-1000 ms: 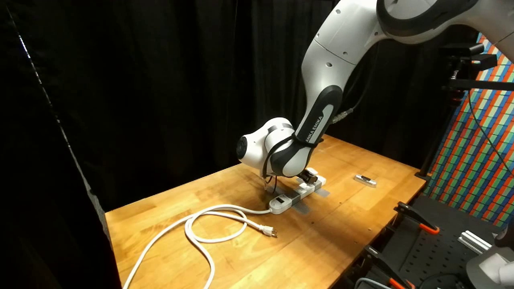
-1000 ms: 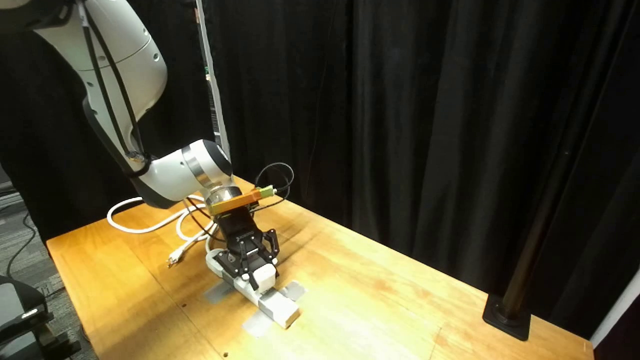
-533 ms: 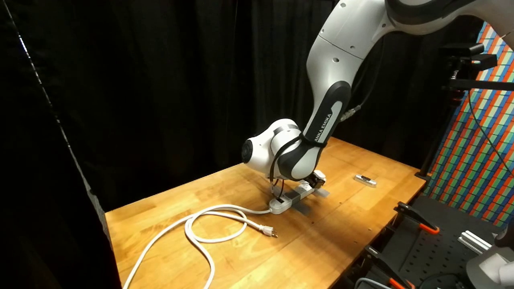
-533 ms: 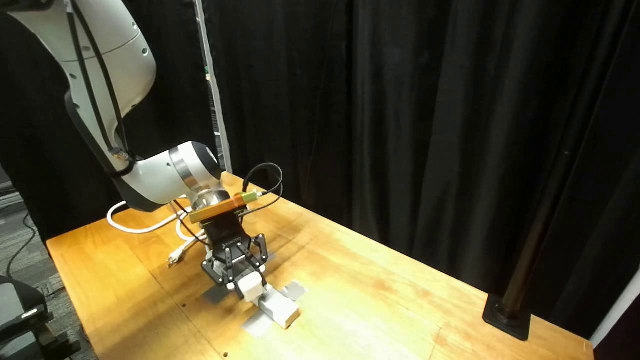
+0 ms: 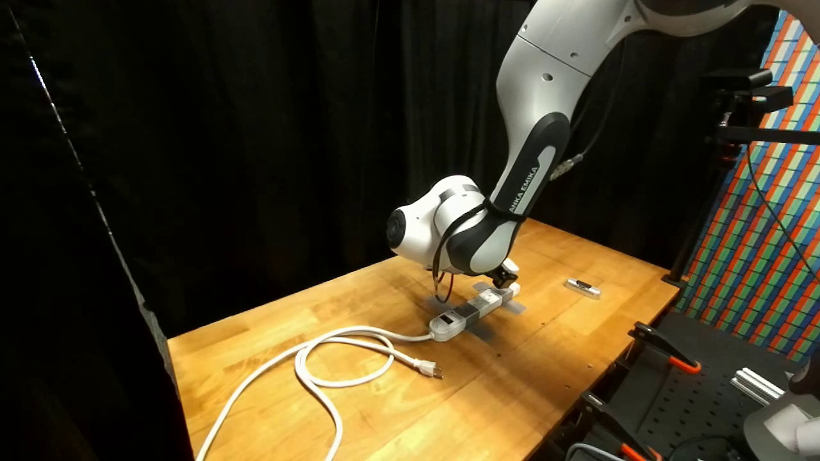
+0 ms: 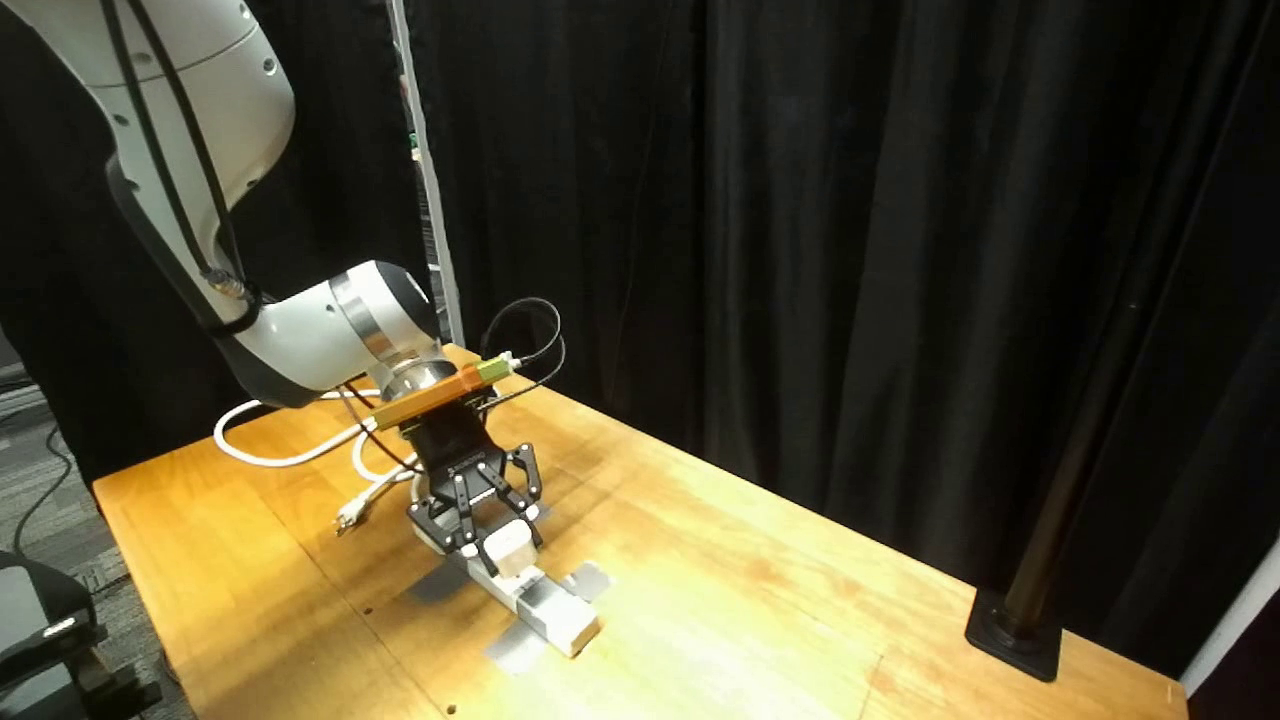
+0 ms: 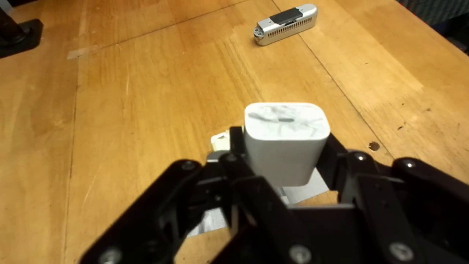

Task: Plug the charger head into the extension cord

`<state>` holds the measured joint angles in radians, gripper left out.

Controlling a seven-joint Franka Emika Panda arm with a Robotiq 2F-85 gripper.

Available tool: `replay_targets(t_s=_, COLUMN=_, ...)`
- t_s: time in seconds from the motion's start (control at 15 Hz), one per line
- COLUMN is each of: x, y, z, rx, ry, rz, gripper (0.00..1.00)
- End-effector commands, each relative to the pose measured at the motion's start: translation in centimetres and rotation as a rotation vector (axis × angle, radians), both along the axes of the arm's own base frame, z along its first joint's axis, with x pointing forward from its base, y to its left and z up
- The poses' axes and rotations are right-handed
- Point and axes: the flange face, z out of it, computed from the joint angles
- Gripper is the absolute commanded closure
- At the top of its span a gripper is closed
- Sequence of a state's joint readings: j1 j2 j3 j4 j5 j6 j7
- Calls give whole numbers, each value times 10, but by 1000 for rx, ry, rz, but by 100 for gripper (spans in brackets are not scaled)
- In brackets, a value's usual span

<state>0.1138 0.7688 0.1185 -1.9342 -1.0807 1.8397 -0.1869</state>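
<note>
My jaws grip the small white boxy plastic charger head (image 7: 287,146). In an exterior view it seems to hang clear over the far right end of the long white plastic power strip (image 5: 487,302), which runs near left to far right; whether the two line up, I cannot tell. One charger head, one power strip; farther right, one silver metal bar (image 5: 583,288) on the brown wooden table (image 5: 544,346).

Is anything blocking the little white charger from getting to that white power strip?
Nothing visible does: the pincer holds the charger head above the power strip, with no object seen between. Socket alignment can't be judged.
</note>
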Motion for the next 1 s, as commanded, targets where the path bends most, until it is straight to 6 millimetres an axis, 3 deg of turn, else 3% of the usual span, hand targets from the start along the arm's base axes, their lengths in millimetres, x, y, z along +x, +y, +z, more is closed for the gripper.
replay_targets(t_s=0.0, x=6, y=-4, z=22, rx=-25, ry=7, rz=46, gripper=77)
replay_targets(t_s=0.93, x=26, y=-6, z=22, rx=-24, ry=110, rz=131, gripper=77)
